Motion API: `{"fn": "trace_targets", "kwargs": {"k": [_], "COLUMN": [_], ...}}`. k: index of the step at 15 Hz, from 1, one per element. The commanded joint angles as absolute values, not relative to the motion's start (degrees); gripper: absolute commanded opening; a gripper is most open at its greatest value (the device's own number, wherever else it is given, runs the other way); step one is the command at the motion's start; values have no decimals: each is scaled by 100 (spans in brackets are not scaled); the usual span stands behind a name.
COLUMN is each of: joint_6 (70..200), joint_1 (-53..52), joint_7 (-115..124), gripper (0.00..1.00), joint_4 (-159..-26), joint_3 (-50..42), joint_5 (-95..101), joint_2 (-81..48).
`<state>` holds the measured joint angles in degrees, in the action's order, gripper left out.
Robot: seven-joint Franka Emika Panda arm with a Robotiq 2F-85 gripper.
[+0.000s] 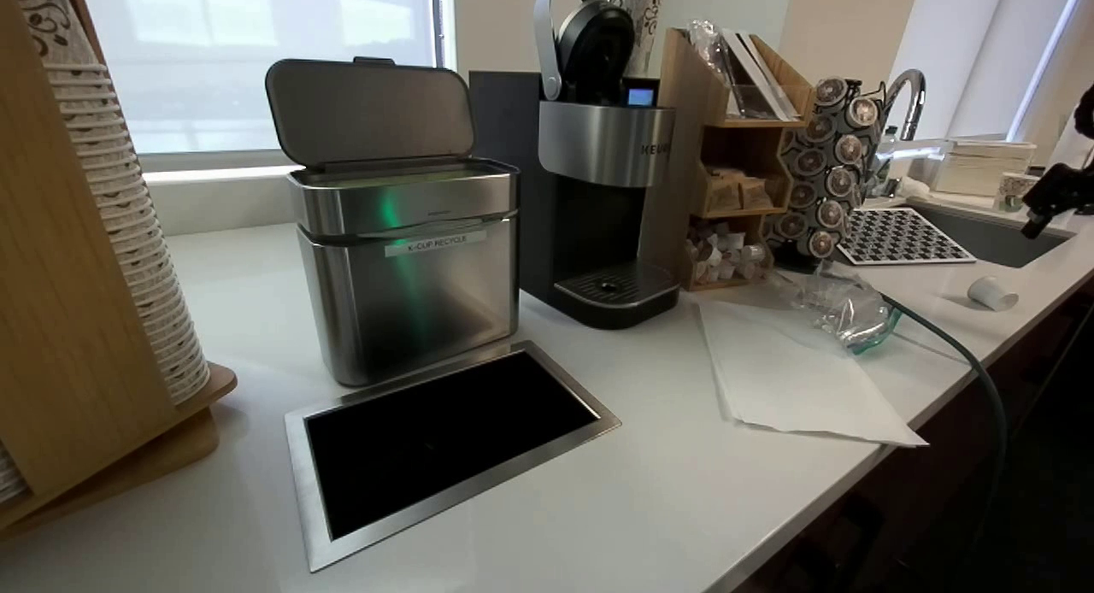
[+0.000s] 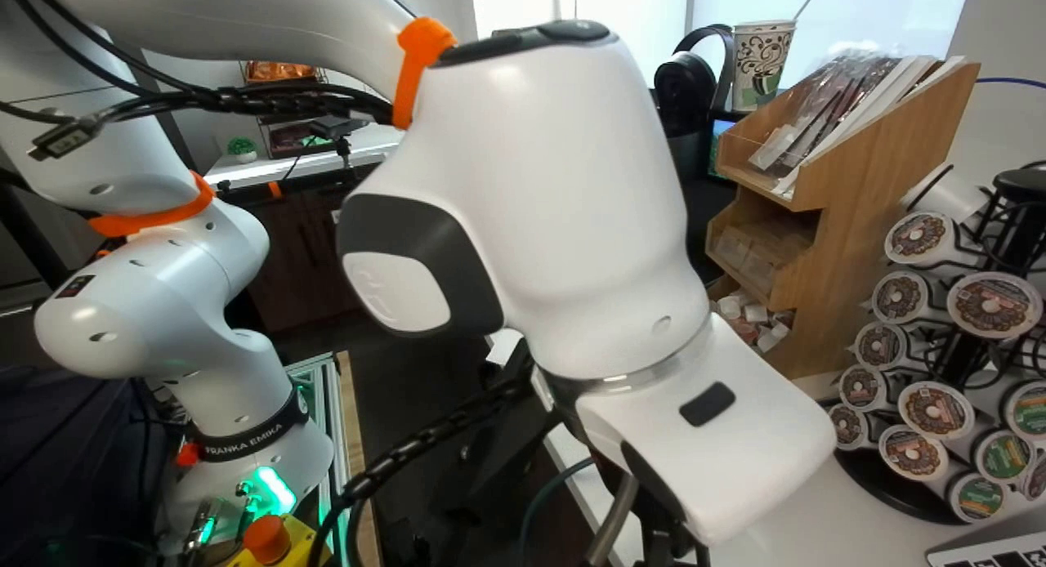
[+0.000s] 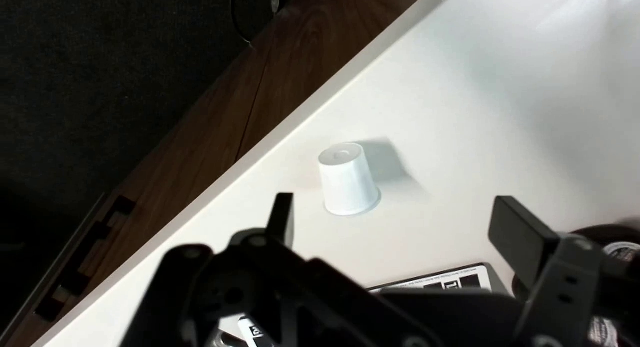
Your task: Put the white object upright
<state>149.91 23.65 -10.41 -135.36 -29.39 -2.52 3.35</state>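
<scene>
The white object is a small white cup (image 3: pixel 348 182) lying on its side on the white counter (image 3: pixel 450 137) near its front edge. Its closed, narrower end with a small round dimple faces the upper left in the wrist view. It also shows lying in an exterior view (image 1: pixel 993 294). My gripper (image 3: pixel 392 212) is open and empty, its fingers apart; the cup appears ahead of the fingertips, nearer the left one, untouched. The gripper also shows dark at the right edge of an exterior view (image 1: pixel 1038 221), above the counter. In an exterior view the arm (image 2: pixel 588 207) hides the cup.
A patterned black-and-white board (image 1: pixel 908 234) lies by the sink (image 1: pixel 1013 243). A pod carousel (image 1: pixel 820 174), wooden organizer (image 1: pixel 744 132) and coffee machine (image 1: pixel 607 149) stand along the back. A plastic bag (image 1: pixel 850 311), white paper (image 1: pixel 795 379) and a cable (image 1: pixel 957 345) lie on the counter.
</scene>
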Motion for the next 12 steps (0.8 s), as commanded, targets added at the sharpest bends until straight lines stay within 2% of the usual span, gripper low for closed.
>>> {"fn": "trace_targets", "kwargs": {"k": [1, 3, 12], "joint_6": [15104, 15037, 15191], "joint_1": [2428, 2474, 2527], "joint_7": [-1231, -1031, -1157], "gripper": [100, 100, 100], "joint_4": [-13189, -13318, -13030], "joint_3": [-2840, -2782, -2694], "joint_5": [-604, -400, -645], "joint_2": [-263, -59, -584]}}
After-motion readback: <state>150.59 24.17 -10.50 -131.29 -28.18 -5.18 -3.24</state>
